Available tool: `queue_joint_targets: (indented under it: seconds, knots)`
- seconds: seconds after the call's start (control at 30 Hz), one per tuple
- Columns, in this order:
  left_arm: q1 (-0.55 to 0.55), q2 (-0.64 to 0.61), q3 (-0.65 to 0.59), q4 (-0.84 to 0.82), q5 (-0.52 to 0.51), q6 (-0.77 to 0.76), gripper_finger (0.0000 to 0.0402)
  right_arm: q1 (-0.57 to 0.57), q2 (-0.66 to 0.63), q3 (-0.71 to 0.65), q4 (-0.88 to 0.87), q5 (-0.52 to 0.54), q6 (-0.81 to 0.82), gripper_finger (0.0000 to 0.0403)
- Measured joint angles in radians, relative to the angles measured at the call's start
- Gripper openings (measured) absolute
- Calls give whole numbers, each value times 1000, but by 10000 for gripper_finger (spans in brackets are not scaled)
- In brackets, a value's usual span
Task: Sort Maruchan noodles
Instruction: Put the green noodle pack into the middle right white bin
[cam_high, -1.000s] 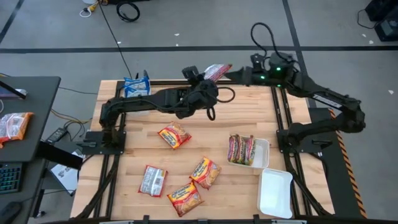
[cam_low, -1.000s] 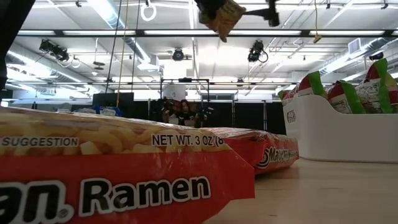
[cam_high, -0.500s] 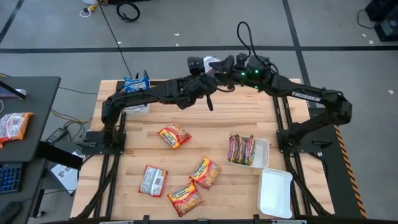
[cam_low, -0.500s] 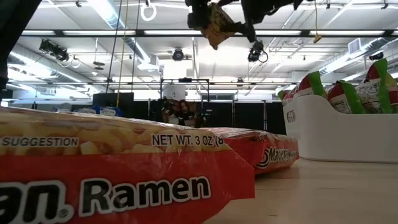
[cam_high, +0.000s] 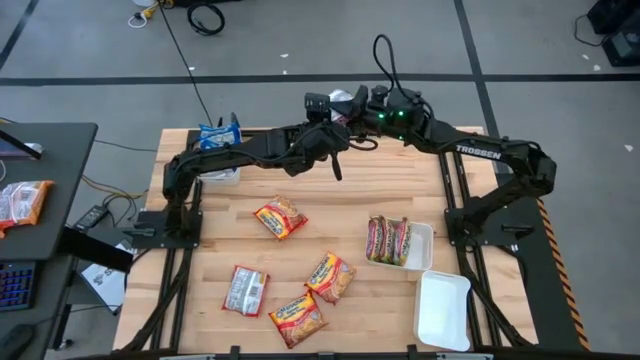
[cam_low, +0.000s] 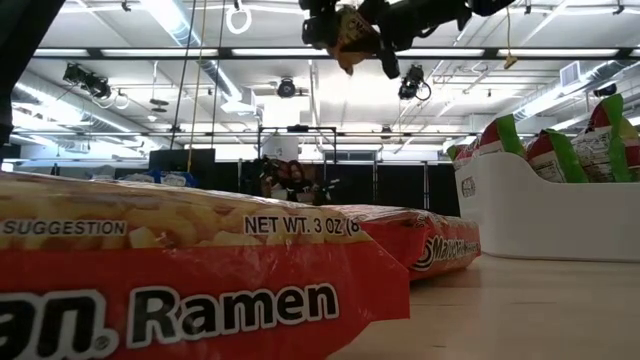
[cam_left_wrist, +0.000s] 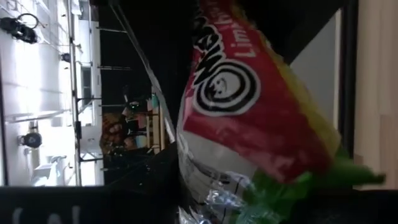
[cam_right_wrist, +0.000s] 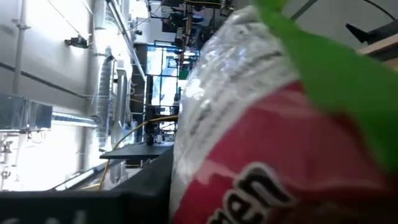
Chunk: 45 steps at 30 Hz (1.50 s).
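a: where's the green-edged ramen packet (cam_high: 343, 99)?
b: aloft over the table's (cam_high: 400, 200) far edge, between both grippers.
a: grips?
b: left gripper (cam_high: 330, 105) clamps it; right gripper (cam_high: 358, 103) touches it, closure unclear.

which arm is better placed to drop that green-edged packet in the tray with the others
Right, probably. Both grippers, left gripper and right gripper, meet at the packet above the table's far edge, but the tray of matching packets sits on the right arm's side.

Packets (cam_high: 396, 240) in tray (cam_high: 421, 256) (others (cam_high: 280, 218) left, on table (cam_high: 340, 215)).
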Motion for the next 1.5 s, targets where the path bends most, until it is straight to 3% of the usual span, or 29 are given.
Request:
queue_joint_targets:
  seconds: [0.27, 0.37, 0.57, 0.83, 1.0, 1.13, 1.37, 1.5]
  knots:
    - [-20, -2, 0, -7, 29, -162, 218, 4, -16, -1, -4, 2, -151, 147]
    - [-44, -3, 0, -53, 44, -284, 247, 11, -51, -1, -99, 12, -233, 146]
    - [-113, -3, 0, -322, 56, -607, 292, 41, -159, -2, -377, 73, -404, 146]
    - [-220, -14, 0, -599, 144, -1005, 299, 202, -272, -2, -646, 165, -476, 145]
    - [-288, -40, 1, -571, 405, -1127, 297, 312, -326, -2, -849, 242, -502, 145]
    - [-337, -53, 0, -514, 518, -1260, 292, 424, -370, -2, -1017, 305, -501, 145]
    - [-445, -60, 0, -498, 518, -1645, 290, 580, -416, -2, -1202, 367, -385, 145]
    - [-517, -60, 0, -481, 437, -1752, 290, 649, -412, -1, -1244, 361, -327, 145]
